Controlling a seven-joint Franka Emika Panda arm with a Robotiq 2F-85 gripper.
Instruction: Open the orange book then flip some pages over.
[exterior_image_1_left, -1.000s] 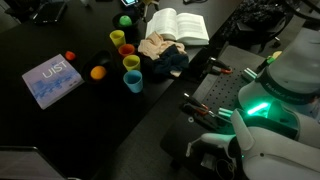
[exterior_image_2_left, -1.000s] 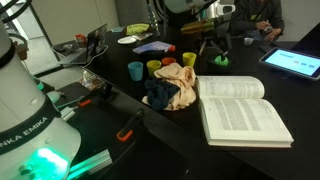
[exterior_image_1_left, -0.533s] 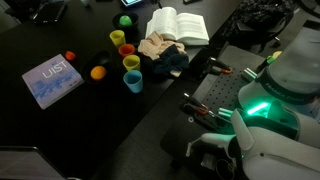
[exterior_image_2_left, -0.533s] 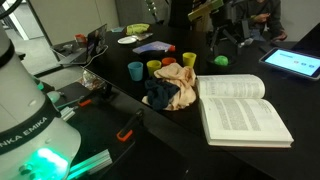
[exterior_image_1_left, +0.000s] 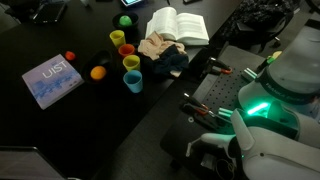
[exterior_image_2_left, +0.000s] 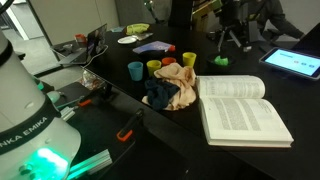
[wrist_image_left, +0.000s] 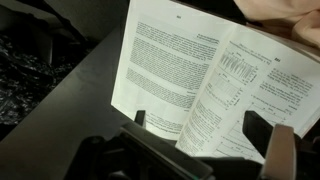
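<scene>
Cloth heap just beside open book; cups beyond; table bare opposite side.

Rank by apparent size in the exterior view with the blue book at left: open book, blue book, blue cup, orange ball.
Largest, unranked: open book and blue book look about alike.
Next: blue cup.
Smallest: orange ball.

We see a blue book lying flat on the dark desk, well apart from a cluster of coloured cups. Just beside them, a crumpled beige cloth lies against a dark cloth. An orange ball rests near the blue cup.
</scene>
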